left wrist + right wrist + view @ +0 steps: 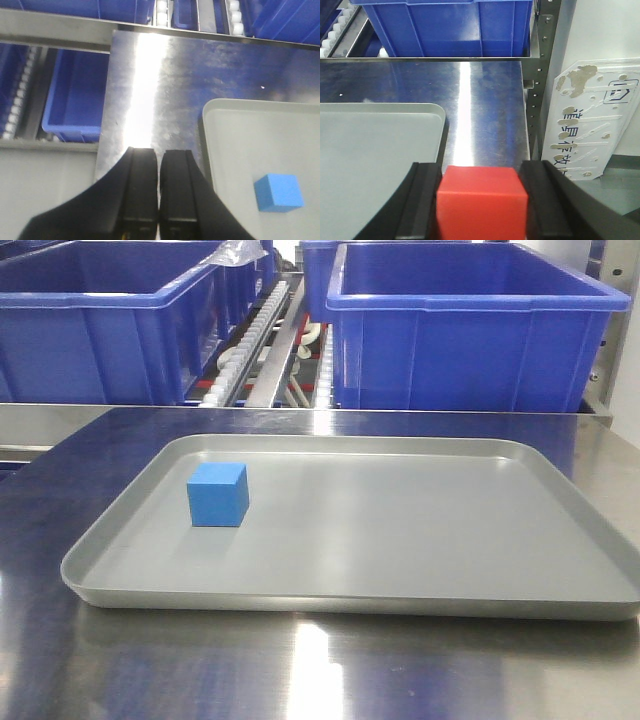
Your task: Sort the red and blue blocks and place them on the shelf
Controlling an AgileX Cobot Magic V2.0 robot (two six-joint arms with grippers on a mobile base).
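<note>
Right wrist view: right pincer (480, 200) tight around red block (481, 206); left pincer (159, 160) closed, empty.

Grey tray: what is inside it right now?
Only the blue block sits inside the tray, toward its left side. The red block is not in it, clamped in the right gripper. The floor patch beneath the blue block is covered.

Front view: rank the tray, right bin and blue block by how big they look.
Largest: tray.
Then: right bin.
Smallest by far: blue block.
The tray lies nearer the camera than the bin, so their true order is unsure.
</note>
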